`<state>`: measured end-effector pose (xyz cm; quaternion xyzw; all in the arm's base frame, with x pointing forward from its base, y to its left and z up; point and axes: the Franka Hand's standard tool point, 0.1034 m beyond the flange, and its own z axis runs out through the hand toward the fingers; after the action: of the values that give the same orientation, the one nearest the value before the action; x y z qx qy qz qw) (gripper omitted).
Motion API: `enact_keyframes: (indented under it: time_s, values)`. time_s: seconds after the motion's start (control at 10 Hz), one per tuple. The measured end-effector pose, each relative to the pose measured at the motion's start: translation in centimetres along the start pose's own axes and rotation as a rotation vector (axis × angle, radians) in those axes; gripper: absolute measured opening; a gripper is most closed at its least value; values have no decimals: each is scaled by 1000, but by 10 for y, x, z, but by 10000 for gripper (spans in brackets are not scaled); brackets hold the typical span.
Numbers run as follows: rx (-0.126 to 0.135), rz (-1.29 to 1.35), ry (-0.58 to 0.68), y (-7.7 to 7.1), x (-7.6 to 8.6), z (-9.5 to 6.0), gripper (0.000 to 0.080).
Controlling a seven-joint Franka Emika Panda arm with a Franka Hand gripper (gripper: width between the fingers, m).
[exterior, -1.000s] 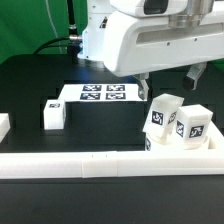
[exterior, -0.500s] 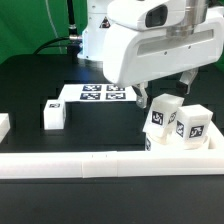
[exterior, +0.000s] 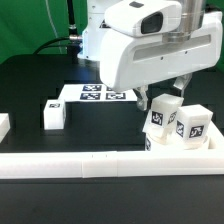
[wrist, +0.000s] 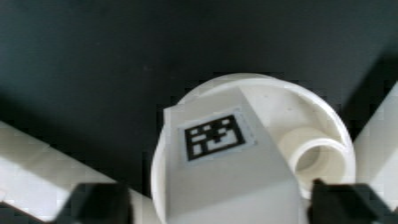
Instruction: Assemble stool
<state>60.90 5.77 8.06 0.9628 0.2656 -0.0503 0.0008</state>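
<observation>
Two white stool legs with black-and-white tags stand side by side at the exterior view's right. My gripper (exterior: pixel 165 97) has come down over the nearer-left leg (exterior: pixel 160 120) and is closing on its top, one finger on each side. The other leg (exterior: pixel 195 125) stands free beside it. In the wrist view the nearer-left leg (wrist: pixel 267 110) fills the space between my gripper's (wrist: pixel 222 205) two dark fingers, showing its tag. A third leg (exterior: pixel 53 113) lies alone at the exterior view's left. The round seat shows under the nearer-left leg in the wrist view.
The marker board (exterior: pixel 98 94) lies flat behind the legs. A long white rail (exterior: pixel 100 162) runs along the table's near side. Another white piece (exterior: pixel 3 125) pokes in at the exterior view's left edge. The tabletop is black.
The gripper has sunk onto the tagged leg and its fingers have begun to draw in from wide apart toward the leg's sides. The legs have not shifted.
</observation>
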Motion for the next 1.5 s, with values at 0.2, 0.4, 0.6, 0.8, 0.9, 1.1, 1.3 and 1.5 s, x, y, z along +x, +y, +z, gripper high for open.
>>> enact_keyframes:
  time_s: [0.2, 0.4, 0.6, 0.8, 0.9, 1.1, 1.3, 1.5]
  values:
    - [-1, 40, 0, 0, 0, 0, 333]
    - [0, 117, 0, 0, 0, 0, 333]
    - [0, 246, 0, 0, 0, 0, 333]
    - [0, 424, 0, 0, 0, 0, 333]
    - [1, 498, 0, 0, 0, 0, 333]
    - [4, 738, 1, -2, -2, 1, 334]
    - [11, 987, 21, -2, -2, 1, 334]
    - [20, 1128, 31, -4, -1, 1, 334]
